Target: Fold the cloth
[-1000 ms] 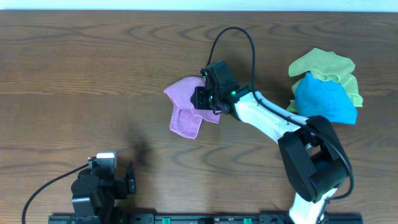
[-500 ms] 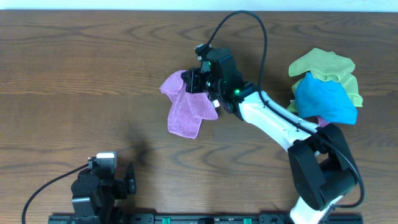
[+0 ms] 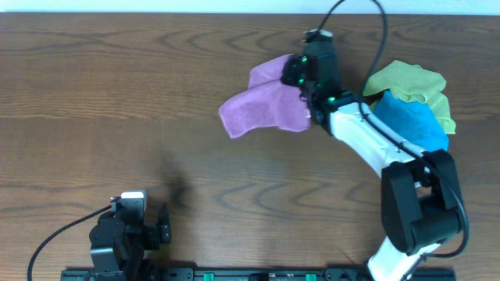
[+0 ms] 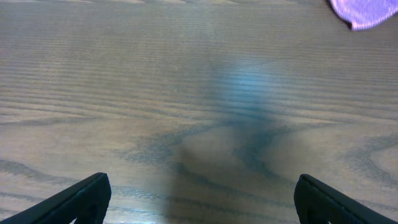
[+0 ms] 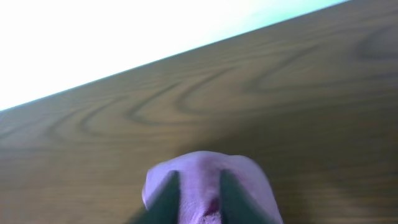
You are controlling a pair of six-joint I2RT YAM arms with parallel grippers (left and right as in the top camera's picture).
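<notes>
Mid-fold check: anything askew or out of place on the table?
Nothing is damaged or spilled. The lilac cloth is bunched and draped, not flat, pinched at one end by the right pincer. To its right, a blue cloth and a yellow-green cloth lie crumpled in one heap.

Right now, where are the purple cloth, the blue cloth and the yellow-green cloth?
purple cloth point(image 3: 260, 108): overhead view, middle of its wide flap.
blue cloth point(image 3: 422, 125): overhead view, its bare right half.
yellow-green cloth point(image 3: 406, 78): overhead view, upper part of the crumpled heap.
</notes>
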